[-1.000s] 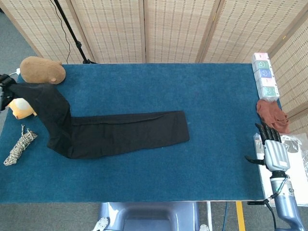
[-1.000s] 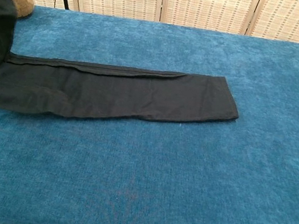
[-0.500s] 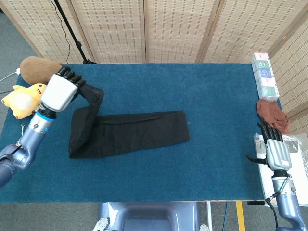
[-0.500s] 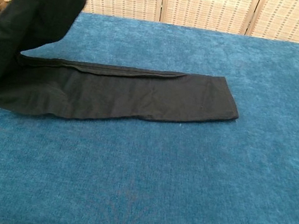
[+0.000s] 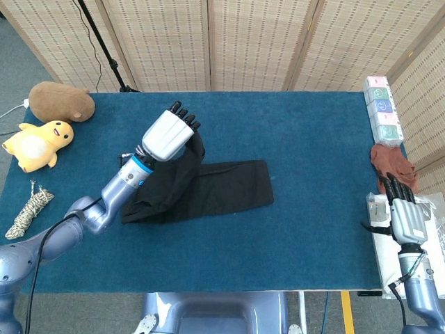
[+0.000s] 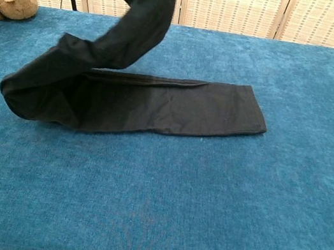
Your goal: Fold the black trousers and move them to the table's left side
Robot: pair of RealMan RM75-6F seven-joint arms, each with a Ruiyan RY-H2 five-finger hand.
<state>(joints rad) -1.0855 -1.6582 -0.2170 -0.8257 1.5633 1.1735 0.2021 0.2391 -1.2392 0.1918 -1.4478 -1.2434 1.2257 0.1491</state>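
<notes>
Left hand point(image 5: 165, 135): fingers curled on black trousers point(image 5: 222, 191) — waist end lifted.
Right hand point(image 5: 405, 219): holds nothing — fingers apart.
Risk: cloth slipping out, folding crooked.

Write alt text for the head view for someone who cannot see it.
The robot's left hand holds one end of the black trousers raised above a blue table, folding it over the flat remainder. The right hand rests empty at the table's right edge; two plush toys and a coiled rope sit at the left.

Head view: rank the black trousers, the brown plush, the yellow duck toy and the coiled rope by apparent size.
1. black trousers
2. brown plush
3. yellow duck toy, close to the plush
4. coiled rope
</notes>
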